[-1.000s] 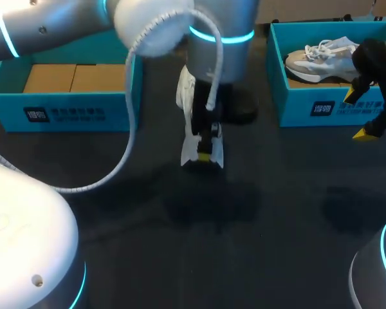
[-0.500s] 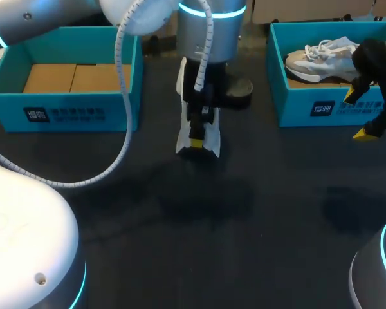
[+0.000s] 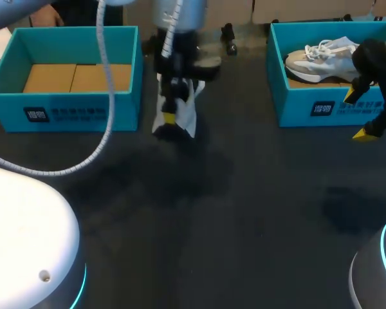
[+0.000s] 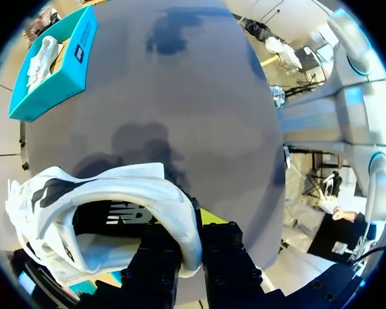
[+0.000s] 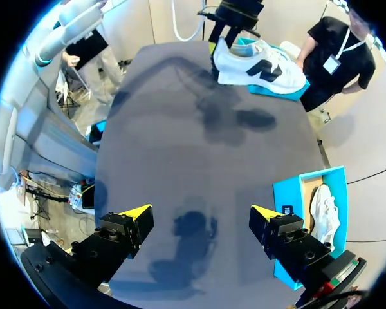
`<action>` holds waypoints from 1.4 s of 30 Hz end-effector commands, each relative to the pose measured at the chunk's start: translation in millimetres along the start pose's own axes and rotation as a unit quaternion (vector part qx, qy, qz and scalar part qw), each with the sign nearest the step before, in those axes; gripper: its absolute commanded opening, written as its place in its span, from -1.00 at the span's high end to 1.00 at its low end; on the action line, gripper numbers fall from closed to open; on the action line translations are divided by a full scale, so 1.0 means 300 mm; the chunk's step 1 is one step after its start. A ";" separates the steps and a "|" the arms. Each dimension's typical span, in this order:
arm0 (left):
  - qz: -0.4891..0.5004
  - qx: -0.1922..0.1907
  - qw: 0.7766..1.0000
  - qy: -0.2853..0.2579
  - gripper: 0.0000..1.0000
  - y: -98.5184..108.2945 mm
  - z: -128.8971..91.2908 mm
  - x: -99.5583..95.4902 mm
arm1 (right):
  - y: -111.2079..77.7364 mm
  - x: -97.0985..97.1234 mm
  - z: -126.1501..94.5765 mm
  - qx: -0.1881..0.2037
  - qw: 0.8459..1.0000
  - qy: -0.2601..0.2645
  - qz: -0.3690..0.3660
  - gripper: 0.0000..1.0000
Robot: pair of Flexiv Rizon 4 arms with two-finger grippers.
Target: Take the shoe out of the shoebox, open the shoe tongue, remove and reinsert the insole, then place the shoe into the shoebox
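White shoe [image 4: 135,187] with black side markings hangs in the left gripper [image 3: 170,119]. The two fingers are clamped on the rim of the shoe's opening, one inside and one outside. In the left wrist view the dark insole area shows through the opening just beside the fingers. In the head view the shoe appears lifted off the dark table [image 3: 244,225], its shadow lying on the surface below. It hangs just beside the right wall of the left shoebox [image 3: 64,112], a teal box with brown cardboard [image 3: 74,77] in its bottom. The left arm's white cable loops down in front of that box.

The right gripper [image 5: 199,215] hangs over the right side of the table with its fingers spread wide. Nothing lies between them but bare tabletop. Just beside its right finger stands the right shoebox [image 3: 309,109], also teal, with a second shoe [image 3: 318,58], pale with white laces, lying inside. In the head view the right gripper partly covers the near right corner of this box. The two grippers are well apart, with the dark table between them.
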State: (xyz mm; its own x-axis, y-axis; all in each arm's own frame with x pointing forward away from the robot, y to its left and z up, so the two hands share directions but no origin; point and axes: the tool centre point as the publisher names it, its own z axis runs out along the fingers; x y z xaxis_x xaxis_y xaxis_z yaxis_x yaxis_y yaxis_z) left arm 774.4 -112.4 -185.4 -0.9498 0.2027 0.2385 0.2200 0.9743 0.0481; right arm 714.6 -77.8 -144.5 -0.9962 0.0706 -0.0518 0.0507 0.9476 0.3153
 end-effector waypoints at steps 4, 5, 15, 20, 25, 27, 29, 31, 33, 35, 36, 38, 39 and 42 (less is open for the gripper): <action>0.011 0.010 1.000 -0.001 1.00 0.179 -0.048 -0.034 | 0.003 -0.004 0.003 0.001 1.000 0.001 0.001 -1.00; 0.012 0.010 1.000 -0.001 1.00 0.203 -0.053 -0.042 | 0.003 -0.004 0.003 0.001 1.000 0.001 0.001 -1.00; 0.043 -0.004 0.999 -0.009 1.00 0.444 -0.078 -0.107 | 0.003 -0.004 0.003 0.001 1.000 0.001 0.001 -1.00; 0.050 -0.001 0.999 -0.011 1.00 0.559 -0.079 -0.136 | 0.003 -0.004 0.003 0.001 1.000 0.001 0.001 -1.00; 0.048 0.007 0.999 -0.008 1.00 0.674 -0.074 -0.157 | 0.003 -0.004 0.003 0.001 1.000 0.001 0.001 -1.00; 0.045 0.010 0.999 -0.007 1.00 0.718 -0.072 -0.163 | 0.003 -0.004 0.003 0.001 1.000 0.001 0.001 -1.00; 0.040 0.012 0.999 -0.007 1.00 0.763 -0.071 -0.169 | 0.003 -0.004 0.003 0.001 1.000 0.001 0.001 -1.00; 0.037 0.012 0.999 -0.007 1.00 0.806 -0.070 -0.173 | 0.003 -0.004 0.003 0.001 1.000 0.001 0.001 -1.00; 0.032 0.013 0.999 -0.008 1.00 0.846 -0.068 -0.181 | 0.003 -0.004 0.003 0.001 1.000 0.001 0.001 -1.00; 0.030 0.012 0.999 -0.007 1.00 0.883 -0.063 -0.194 | 0.003 -0.004 0.003 0.001 1.000 0.001 0.001 -1.00; 0.029 0.010 1.000 -0.004 1.00 0.900 -0.060 -0.200 | 0.003 -0.004 0.003 0.001 1.000 0.001 0.001 -1.00; 0.036 0.007 0.999 0.001 1.00 0.933 -0.054 -0.210 | 0.003 -0.004 0.003 0.001 1.000 0.001 0.001 -1.00; 0.036 0.005 0.999 0.001 1.00 0.949 -0.051 -0.214 | 0.003 -0.004 0.003 0.001 1.000 0.001 0.001 -1.00; 0.036 0.002 0.999 -0.001 1.00 1.003 -0.046 -0.229 | 0.003 -0.004 0.003 0.001 1.000 0.001 0.001 -1.00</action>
State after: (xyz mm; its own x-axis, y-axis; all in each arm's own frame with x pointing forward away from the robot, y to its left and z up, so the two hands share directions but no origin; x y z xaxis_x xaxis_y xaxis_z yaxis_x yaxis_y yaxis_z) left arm 901.9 154.1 -175.0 -0.9341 0.2681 0.2358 0.2854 0.9575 0.0417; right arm 714.5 -77.8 -144.5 -0.9962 0.0705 -0.0518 0.0507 0.9476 0.3153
